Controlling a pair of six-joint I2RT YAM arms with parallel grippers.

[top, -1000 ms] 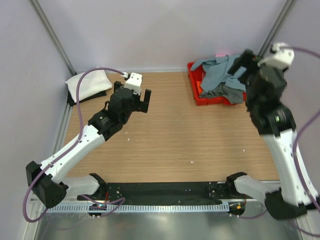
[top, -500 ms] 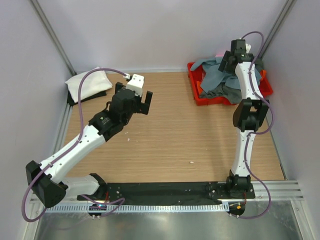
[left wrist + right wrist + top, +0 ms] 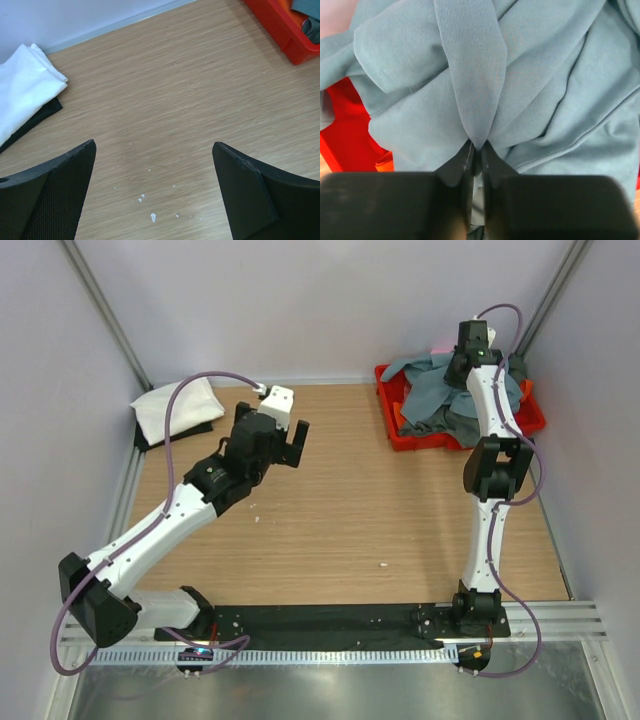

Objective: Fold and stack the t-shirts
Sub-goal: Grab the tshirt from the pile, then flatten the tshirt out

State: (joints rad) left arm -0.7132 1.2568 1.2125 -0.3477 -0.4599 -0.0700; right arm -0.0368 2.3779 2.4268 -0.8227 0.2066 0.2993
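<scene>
Fabric of the large dusty blue-grey t-shirt is pinched by the right tool; the left tool is spread wide, empty

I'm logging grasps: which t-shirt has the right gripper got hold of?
The dusty blue-grey t-shirt atop the red crate; the right gripper pinches a fold of it. The white t-shirt lies folded far left, untouched.

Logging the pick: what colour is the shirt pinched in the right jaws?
Dusty blue-grey, plain; the t-shirt shows best in the right wrist view.
</scene>
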